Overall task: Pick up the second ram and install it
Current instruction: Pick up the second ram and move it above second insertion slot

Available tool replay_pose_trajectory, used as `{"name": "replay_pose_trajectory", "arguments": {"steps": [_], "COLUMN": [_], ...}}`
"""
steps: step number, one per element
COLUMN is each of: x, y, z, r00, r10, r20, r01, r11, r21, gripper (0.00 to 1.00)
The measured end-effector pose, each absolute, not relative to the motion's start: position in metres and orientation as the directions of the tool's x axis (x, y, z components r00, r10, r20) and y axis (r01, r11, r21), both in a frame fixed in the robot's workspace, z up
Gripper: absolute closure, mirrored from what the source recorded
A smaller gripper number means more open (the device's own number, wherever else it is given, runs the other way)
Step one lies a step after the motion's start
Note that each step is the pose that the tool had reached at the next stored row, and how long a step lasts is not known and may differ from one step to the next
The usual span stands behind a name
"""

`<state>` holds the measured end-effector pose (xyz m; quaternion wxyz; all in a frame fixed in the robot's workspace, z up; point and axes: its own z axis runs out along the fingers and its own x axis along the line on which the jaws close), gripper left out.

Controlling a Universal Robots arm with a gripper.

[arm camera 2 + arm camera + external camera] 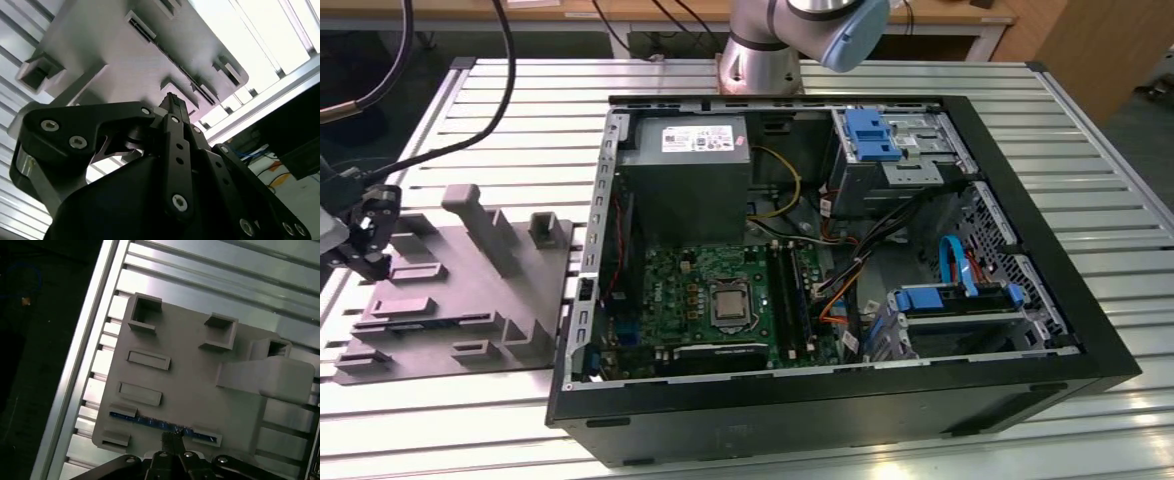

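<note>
A: Entry one, end effector (172,436). State?
B: Fingers (175,145) drawn fully together, empty, above the ram (145,421) at about its mid-length. In the first wrist view the tips overlap the middle of the blue strip. In the exterior view it sits at the exterior view's left edge, partly cut off by the frame.

A: Entry two, ram. Location?
B: On edge in a long slot of the grey holder (190,380), along the holder's rim nearest the end effector. It is seen edge-on as a thin blue strip, so its chips and label cannot be made out. In the second wrist view it reads as a dark line, hard to tell from the slot.

A: Entry three, holder?
B: Flat on the slatted surface (1067,130), at the exterior view's left, just beside the open case (854,400). It has raised pockets and one tall post.

A: Entry four, case contents?
B: Green motherboard (707,300) at lower centre, grey power supply (687,170) above it, blue drive brackets (870,135) toward the exterior view's right. The long black slots beside the processor are dark, and I cannot tell whether a stick sits in any. The arm base (761,50) is at the frame's top, cut off above.
</note>
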<state>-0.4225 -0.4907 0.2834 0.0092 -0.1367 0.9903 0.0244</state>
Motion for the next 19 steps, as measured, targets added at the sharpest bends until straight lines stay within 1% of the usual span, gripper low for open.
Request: {"name": "replay_pose_trajectory", "arguments": {"steps": [10, 19], "x": [-0.4225, -0.4225], "y": [-0.4907, -0.4907], "z": [0.2789, 0.2748], "r00": [-0.898, -0.815], "r10": [-0.439, -0.579], "r20": [-0.025, -0.025], "r01": [-0.440, -0.580], "r11": [0.897, 0.813], "r21": [0.046, 0.046], "gripper": [0.90, 0.90]}}
